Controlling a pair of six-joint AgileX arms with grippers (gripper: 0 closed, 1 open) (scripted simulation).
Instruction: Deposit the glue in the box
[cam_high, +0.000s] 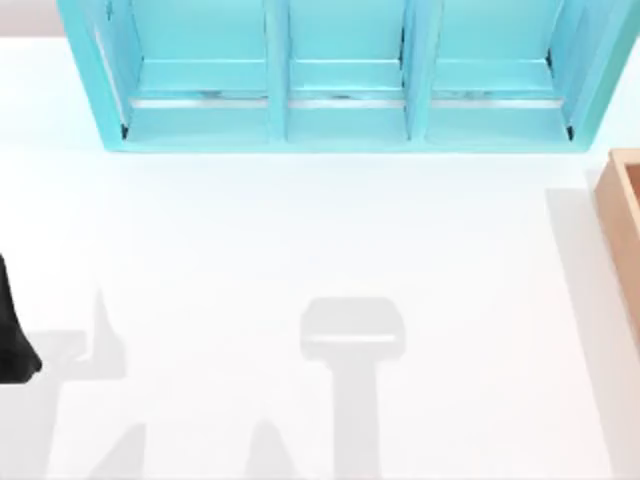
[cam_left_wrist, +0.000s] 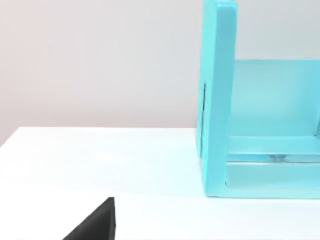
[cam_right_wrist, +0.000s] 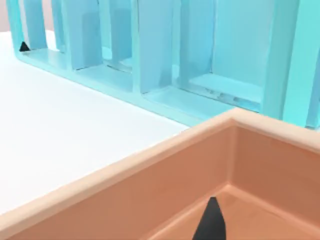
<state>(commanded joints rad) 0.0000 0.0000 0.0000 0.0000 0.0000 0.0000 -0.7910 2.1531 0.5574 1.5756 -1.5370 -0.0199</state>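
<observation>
From where I stand, the right claw (cam_right_wrist: 212, 222) shows as one dark pointed tip against the inside of the box (cam_right_wrist: 150, 160), near an inner corner where two walls meet the floor. I cannot tell whether it is down between the walls or only above them. Nor can I tell whether this claw is released, clenched or grasping something. Where the glue is, I cannot tell either.

The box is tan, wood-coloured and straight-walled, with a rounded rim. In the top view it sits at the right edge of the desk (cam_high: 300, 230), cut off by the frame. Just behind it, close to its far corner, stands the teal shelf unit (cam_right_wrist: 150, 50), upright at the back of the desk, its three compartments open toward the arms.

The left claw (cam_left_wrist: 95, 222) shows as a black wedge low over the white desk, well apart from the shelf unit's left end wall. Its state I cannot tell. The left arm (cam_high: 12, 330) is a dark shape at the desk's left edge, far from the box.

A soft grey shadow (cam_high: 352, 330) lies on the middle of the desk, and a pale wall (cam_left_wrist: 100, 60) rises behind it.
</observation>
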